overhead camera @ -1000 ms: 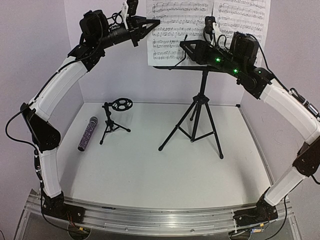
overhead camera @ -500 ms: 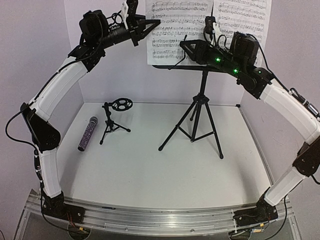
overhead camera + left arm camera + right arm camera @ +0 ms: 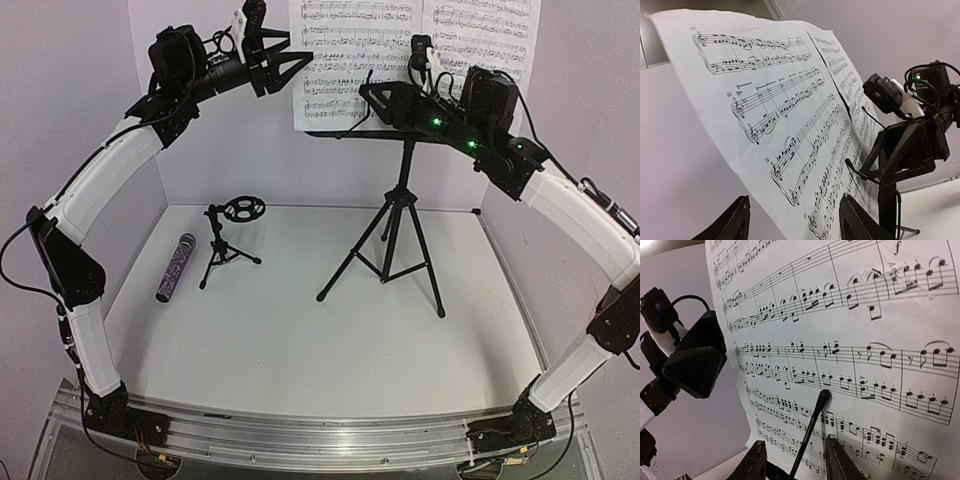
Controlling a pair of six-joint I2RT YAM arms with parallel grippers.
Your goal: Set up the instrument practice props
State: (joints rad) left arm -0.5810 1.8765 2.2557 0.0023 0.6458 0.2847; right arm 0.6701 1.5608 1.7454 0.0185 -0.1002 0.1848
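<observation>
Left wrist shows left tool point(image 3: 796, 202) gaping wide at sheet-music pages point(image 3: 765, 100); right tool point(image 3: 795, 442), half-parted, faces a printed "f".

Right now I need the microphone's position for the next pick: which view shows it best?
Top external: the microphone lies in full view on the table, left of the mic stand. Both wrist views face the sheet music and show no microphone.

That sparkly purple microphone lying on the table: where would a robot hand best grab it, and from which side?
Probably mid-handle, from straight above. The microphone lies flat on the table, its long glittery body clear on both sides, so fingers can close across its narrow width. The rounded mesh head at the far end looks likelier to slip.
</observation>
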